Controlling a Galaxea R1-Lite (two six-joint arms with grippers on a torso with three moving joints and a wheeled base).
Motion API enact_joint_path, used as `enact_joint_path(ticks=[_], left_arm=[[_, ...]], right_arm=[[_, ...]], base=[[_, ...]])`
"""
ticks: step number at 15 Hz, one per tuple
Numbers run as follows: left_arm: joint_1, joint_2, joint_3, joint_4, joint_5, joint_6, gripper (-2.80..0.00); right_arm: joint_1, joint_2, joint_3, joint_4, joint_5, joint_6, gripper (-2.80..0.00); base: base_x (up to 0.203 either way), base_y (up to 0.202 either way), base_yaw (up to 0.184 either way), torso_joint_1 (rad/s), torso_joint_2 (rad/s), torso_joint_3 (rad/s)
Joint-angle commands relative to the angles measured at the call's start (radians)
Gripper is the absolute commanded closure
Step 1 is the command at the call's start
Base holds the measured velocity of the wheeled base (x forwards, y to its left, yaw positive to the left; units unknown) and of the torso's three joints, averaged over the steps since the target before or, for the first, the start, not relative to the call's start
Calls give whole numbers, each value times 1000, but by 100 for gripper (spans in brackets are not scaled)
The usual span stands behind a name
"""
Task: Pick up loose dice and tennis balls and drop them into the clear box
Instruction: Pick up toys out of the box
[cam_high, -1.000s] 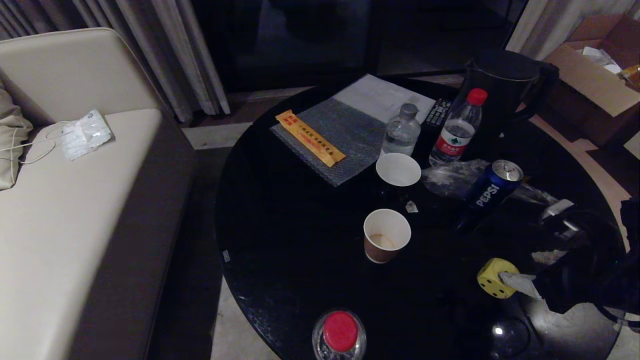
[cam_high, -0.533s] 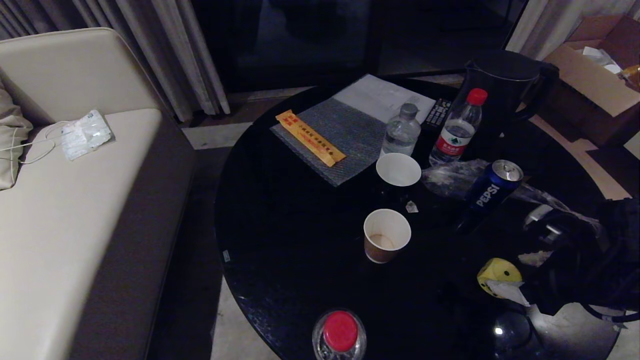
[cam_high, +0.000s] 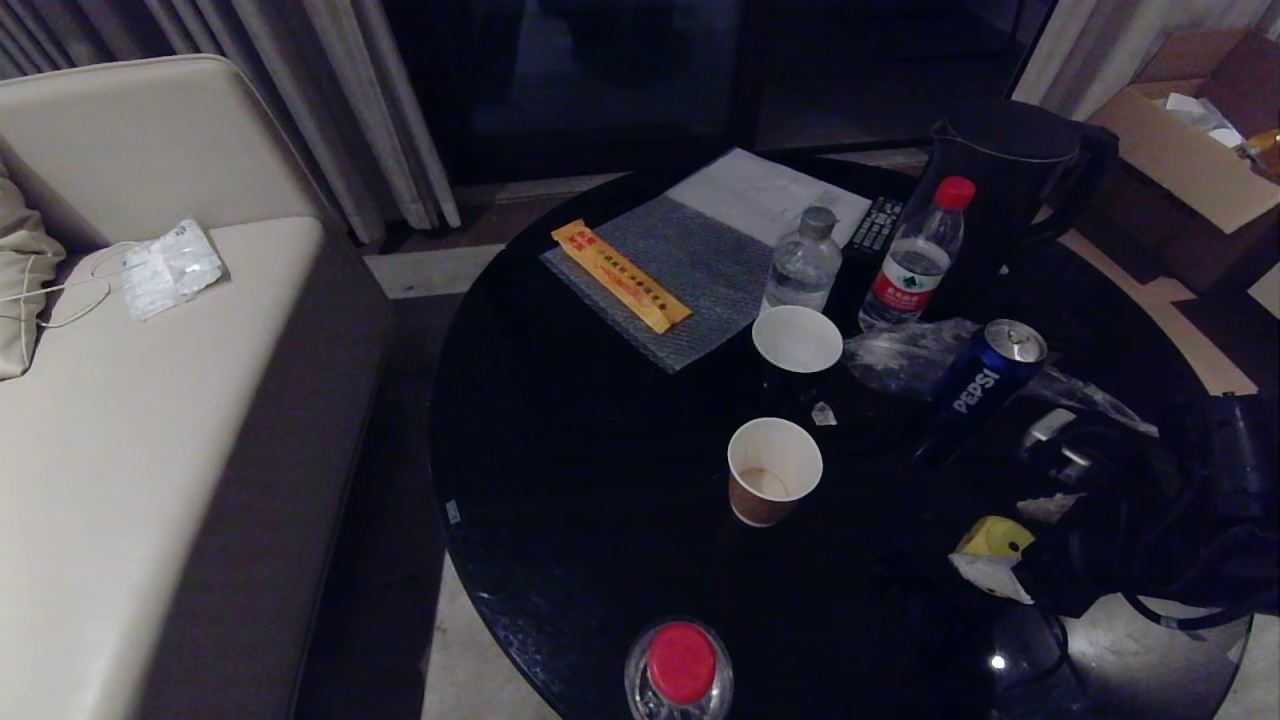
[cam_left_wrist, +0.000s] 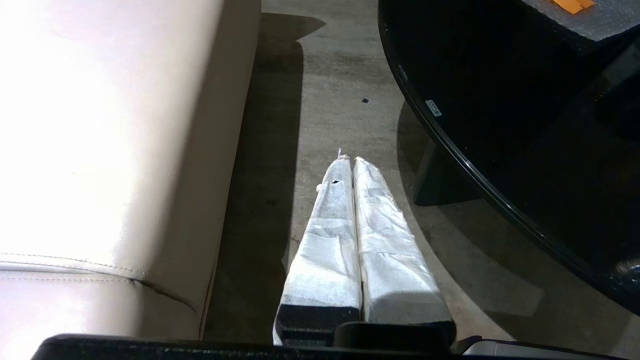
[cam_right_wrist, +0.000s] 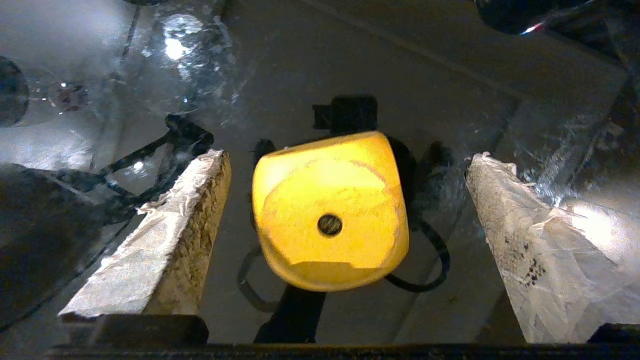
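The right gripper (cam_right_wrist: 345, 235) is spread wide around the yellow die (cam_right_wrist: 330, 212), with one finger on each side and a clear gap on both sides, so it grasps nothing yet. The die sits on the black glass worktop (cam_high: 600, 470), well in from the edge. In the head view the die (cam_high: 990, 540) is half hidden behind the gripper (cam_high: 1005, 565).

The first risk is uneven contact. If one finger touches the die earlier than the other while closing, the soft cube may slide or turn on the glass. The die also appears a little turned between the fingers, so they may press on a rounded corner and squeeze it out.

The second risk is the glass: its reflections make the height hard to judge, and fingers going too low would scrape it.

No clear box and no tennis balls are visible in any view.

The left gripper (cam_left_wrist: 352, 165) is clenched and hangs beside the worktop, over the floor, near the sofa (cam_left_wrist: 100, 150).
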Motion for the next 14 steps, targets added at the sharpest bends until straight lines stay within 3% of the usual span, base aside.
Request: enact_joint_path(ticks=[1,10,11,12,14], left_arm=[[0,2,2,-1,1,-1,0],[0,2,2,-1,1,-1,0],[0,1,2,-1,1,-1,0],[0,2,2,-1,1,-1,0],[0,1,2,-1,1,-1,0]], right_arm=[[-1,22,1,-7,1,-21,-280],[-18,45,3,-6,-4,-41,-280],[-20,47,3,-5,-4,-42,-52],[-20,59,3,-6,-5,-42,0],[-20,66,3,-7,-6,-42,0]], base=[[0,0,0,0,0,0],[0,0,0,0,0,0],[0,0,0,0,0,0],[0,0,0,0,0,0],[0,0,0,0,0,0]])
